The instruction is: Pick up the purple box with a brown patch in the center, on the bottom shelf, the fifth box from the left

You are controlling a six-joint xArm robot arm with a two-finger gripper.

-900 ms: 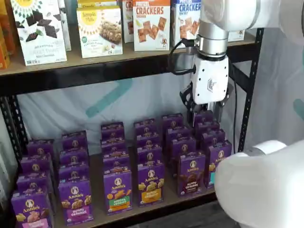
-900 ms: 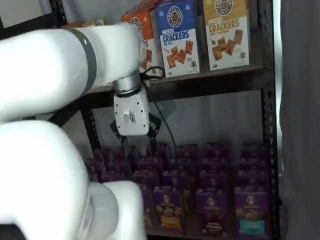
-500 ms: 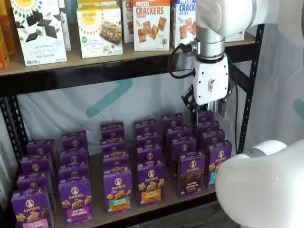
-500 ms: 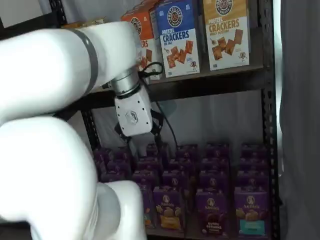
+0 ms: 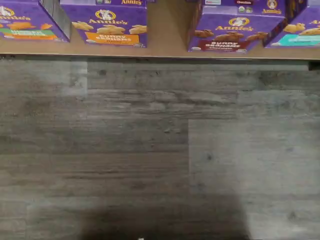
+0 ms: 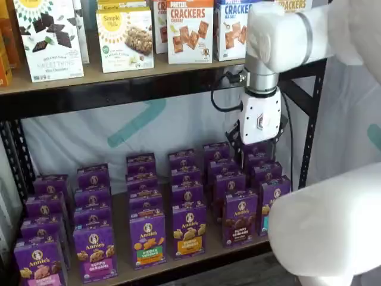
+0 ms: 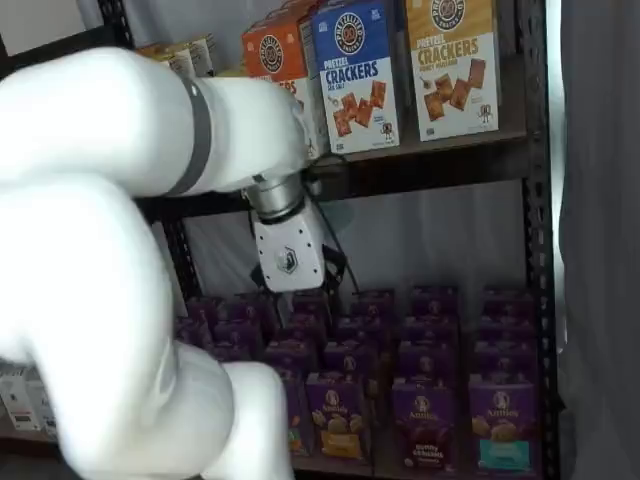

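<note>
The purple box with the dark brown patch stands upright at the front of the bottom shelf. It also shows in a shelf view and in the wrist view, at the edge of the brown shelf board. My gripper hangs on its white body over the floor in front of the shelf, above and in front of the purple box. Its black fingers blend into the dark boxes, so no gap shows. In a shelf view the gripper is just as unclear. It holds nothing that I can see.
Purple cartons flank the box: an orange-band one to its left and a teal-band one to its right. Cracker boxes stand on the upper board. A black post rises at the right. Grey plank floor fills the wrist view.
The gripper has dropped a little in front of the shelf, and in one shelf view it has shifted right. The arm's large white links have swung. No box has moved.
</note>
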